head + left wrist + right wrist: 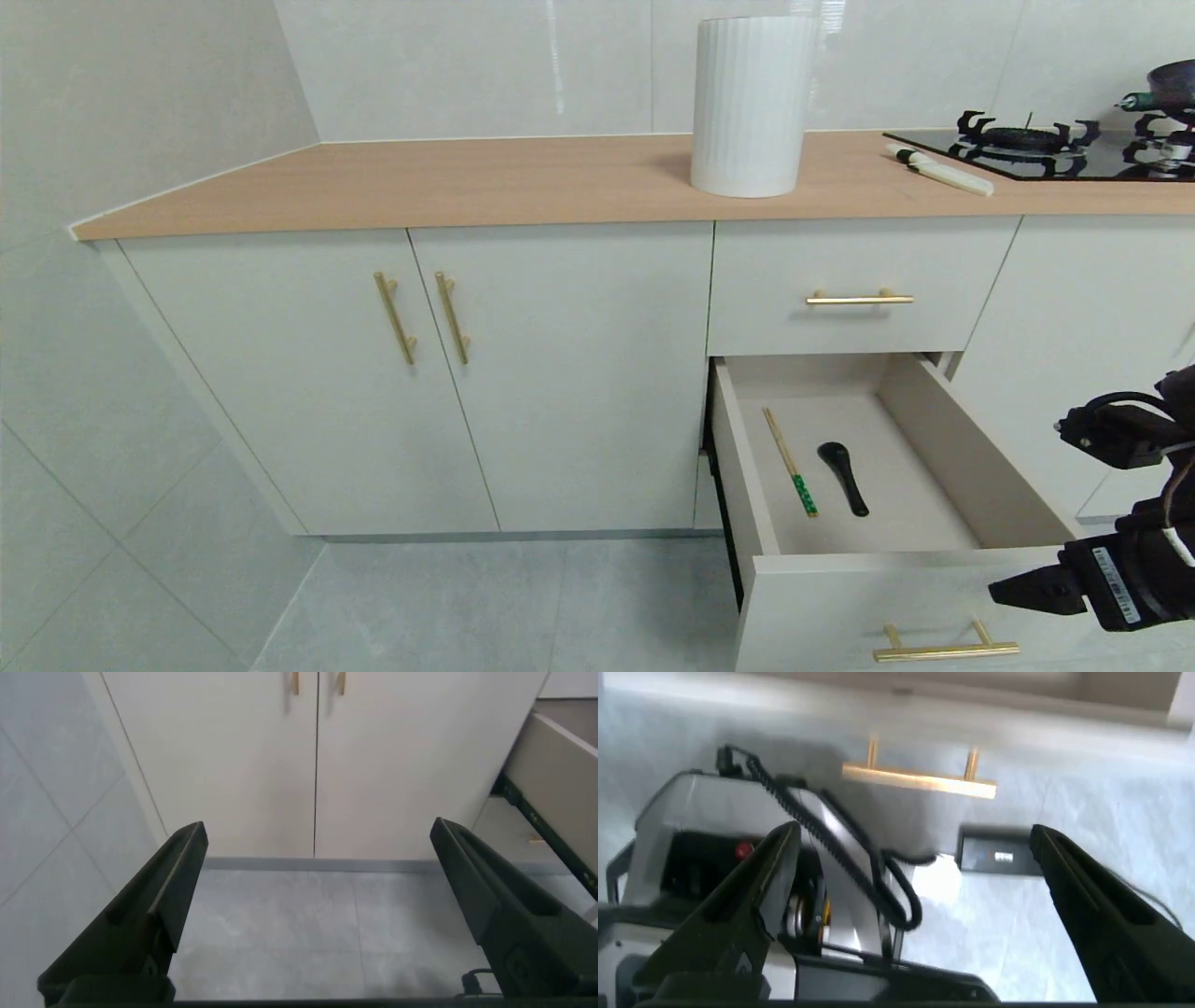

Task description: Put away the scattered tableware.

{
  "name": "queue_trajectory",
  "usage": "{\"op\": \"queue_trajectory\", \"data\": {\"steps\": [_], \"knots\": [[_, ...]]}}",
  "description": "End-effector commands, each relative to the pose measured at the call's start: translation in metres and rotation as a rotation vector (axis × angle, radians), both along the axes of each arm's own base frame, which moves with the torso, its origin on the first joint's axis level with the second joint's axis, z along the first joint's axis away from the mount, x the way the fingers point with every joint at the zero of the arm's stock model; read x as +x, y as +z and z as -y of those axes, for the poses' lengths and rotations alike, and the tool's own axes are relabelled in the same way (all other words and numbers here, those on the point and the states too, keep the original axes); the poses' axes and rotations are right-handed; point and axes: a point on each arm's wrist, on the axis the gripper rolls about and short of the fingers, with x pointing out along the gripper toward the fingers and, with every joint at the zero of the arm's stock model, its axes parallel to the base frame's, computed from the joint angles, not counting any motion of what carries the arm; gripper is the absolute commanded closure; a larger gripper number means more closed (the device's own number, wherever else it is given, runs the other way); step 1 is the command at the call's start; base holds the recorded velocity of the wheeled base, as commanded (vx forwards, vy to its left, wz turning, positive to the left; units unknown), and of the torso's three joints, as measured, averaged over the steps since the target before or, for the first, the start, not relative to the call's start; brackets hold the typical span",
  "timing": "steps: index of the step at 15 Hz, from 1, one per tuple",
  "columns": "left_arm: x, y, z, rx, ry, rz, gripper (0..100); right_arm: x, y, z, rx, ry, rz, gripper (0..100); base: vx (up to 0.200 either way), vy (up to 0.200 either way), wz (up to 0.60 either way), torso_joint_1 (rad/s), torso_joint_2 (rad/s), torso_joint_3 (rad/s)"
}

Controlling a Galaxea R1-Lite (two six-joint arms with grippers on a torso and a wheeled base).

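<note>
Wood-grain counter (pixel 467 182) runs along a pale tiled wall, above white cabinet doors (pixel 308 373) with gold bar pulls (pixel 395 317) and a grey tiled floor (pixel 420 607). The left hand (pixel 318 831), fingers spread wide and holding nothing, hangs low in front of those doors.

Further right a white ribbed canister (pixel 750 103) stands upright on the counter. Past it a pale long utensil (pixel 938 171) lies flat just beside the black hob (pixel 1027 149); its kind is hard to make out.

Below, the upper drawer (pixel 859 299) is closed. The lower drawer (pixel 962 467) is pulled out, with chopsticks (pixel 790 462) and a black spoon (pixel 843 477) lying side by side, not touching, on its bottom. The right hand (pixel 915 835), also open and empty, is near the lower drawer's handle (pixel 920 779).

The hob is cut off at the right edge, along with a dark vessel (pixel 1172 79) on it.
</note>
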Motion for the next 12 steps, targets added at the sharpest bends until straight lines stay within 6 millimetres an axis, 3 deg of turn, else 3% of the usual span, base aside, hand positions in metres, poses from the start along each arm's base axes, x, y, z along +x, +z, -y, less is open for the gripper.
{"op": "queue_trajectory", "data": {"steps": [1,6,12], "knots": [[0.000,0.000,0.000,0.001,0.000,-0.001,0,0.013,-0.018,-0.011,-0.026,0.033,-0.096,0,0.000,0.000,0.00,0.000,0.00,0.000],[0.000,0.000,0.000,-0.001,0.000,-0.001,0,0.037,-0.059,-0.025,-0.076,0.047,-0.248,0,0.000,0.000,0.00,0.000,0.00,0.000],[0.000,0.000,0.000,-0.001,0.000,-0.001,0,0.050,-0.066,-0.022,-0.056,-0.003,-0.181,0,0.000,0.000,0.00,0.000,0.00,0.000]]}}
